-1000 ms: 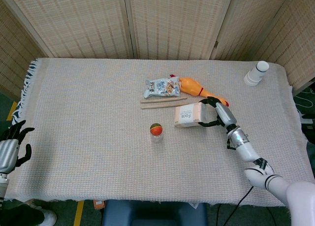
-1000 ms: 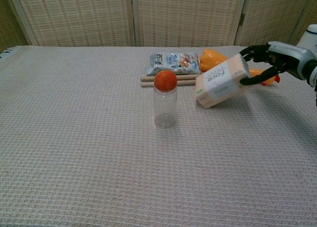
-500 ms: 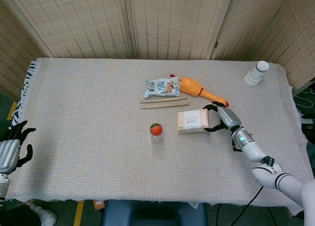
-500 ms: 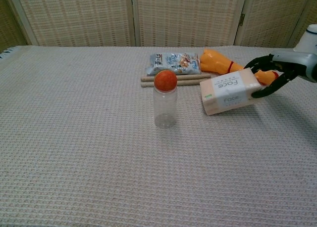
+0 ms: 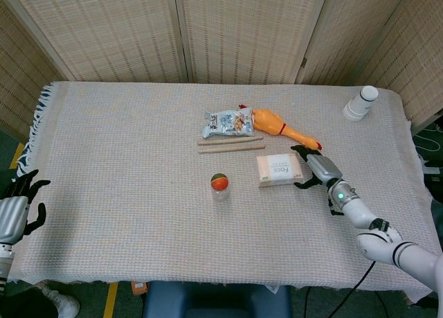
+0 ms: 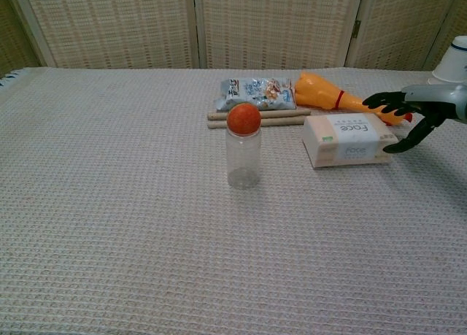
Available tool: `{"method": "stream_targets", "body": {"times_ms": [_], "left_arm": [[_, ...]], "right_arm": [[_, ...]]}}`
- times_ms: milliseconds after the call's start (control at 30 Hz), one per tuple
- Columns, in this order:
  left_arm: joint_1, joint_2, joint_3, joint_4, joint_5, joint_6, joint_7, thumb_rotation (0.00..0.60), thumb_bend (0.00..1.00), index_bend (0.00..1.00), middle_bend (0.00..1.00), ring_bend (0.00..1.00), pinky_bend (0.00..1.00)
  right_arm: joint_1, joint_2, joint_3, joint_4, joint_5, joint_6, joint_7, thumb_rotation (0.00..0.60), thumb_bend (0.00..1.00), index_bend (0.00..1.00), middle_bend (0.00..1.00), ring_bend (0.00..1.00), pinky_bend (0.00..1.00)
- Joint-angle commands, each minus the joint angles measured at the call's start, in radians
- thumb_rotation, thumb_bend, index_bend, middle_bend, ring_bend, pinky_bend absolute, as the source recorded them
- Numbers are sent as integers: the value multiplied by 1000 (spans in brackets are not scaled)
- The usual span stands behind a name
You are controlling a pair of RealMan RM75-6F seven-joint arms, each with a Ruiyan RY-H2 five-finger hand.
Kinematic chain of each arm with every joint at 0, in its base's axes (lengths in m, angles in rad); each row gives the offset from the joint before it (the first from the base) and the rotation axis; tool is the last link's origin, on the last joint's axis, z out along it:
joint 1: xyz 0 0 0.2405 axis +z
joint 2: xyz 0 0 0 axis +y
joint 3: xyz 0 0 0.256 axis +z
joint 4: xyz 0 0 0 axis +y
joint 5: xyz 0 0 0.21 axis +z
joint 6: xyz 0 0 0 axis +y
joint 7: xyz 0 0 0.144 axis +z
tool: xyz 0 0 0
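Head view is showing the tissue pack (image 5: 279,170) now lying flat on the table cloth (image 5: 124,159), no longer tilted and gripped; the right hand (image 5: 317,170) is spreading open just beside it, holding nothing. The left hand (image 5: 15,210) is hanging empty, fingers apart, off the table's edge.

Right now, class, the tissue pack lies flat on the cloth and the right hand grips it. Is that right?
One slip: the right hand no longer seems to grip the tissue pack. The chest view shows its fingers spread beside the pack's end. The pack does lie flat on the cloth.
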Motion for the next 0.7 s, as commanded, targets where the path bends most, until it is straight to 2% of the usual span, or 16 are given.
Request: {"method": "stream_targets", "body": {"times_ms": [33, 133, 200, 267, 400, 500, 533, 700], "left_arm": [[0, -1, 1, 1, 0, -1, 1, 600, 632, 220, 0, 0, 108], [-1, -1, 1, 1, -2, -3, 2, 600, 632, 220, 0, 0, 108], [0, -1, 0, 1, -2, -1, 1, 600, 632, 220, 0, 0, 108], [1, 0, -1, 2, -2, 1, -3, 600, 633, 220, 0, 0, 108], [-1, -3, -1, 7, -3, -3, -5, 600, 632, 220, 0, 0, 108], [-5, -9, 1, 12, 1, -10, -3, 600, 632, 220, 0, 0, 108], [-7, -12, 2, 14, 2, -12, -3, 600, 632, 220, 0, 0, 108], [-15, -26, 4, 26, -1, -24, 11, 600, 632, 220, 0, 0, 108]], "right_arm": [[-1, 67, -3, -89, 35, -42, -46, 600, 177, 0, 0, 0, 0], [-26, 168, -10, -223, 32, -27, -63, 600, 152, 0, 0, 0, 0], [-65, 233, -14, -299, 17, 39, -77, 600, 150, 0, 0, 0, 0], [-135, 297, -24, -369, -2, 164, -116, 600, 150, 0, 0, 0, 0], [-307, 363, -53, -457, -23, 470, -259, 600, 149, 0, 0, 0, 0], [-451, 364, -81, -467, -41, 702, -353, 600, 149, 1, 0, 0, 0], [-483, 358, -91, -454, -46, 744, -365, 600, 149, 8, 0, 0, 0], [-603, 343, -143, -378, -59, 834, -340, 600, 149, 69, 0, 0, 0]]}}
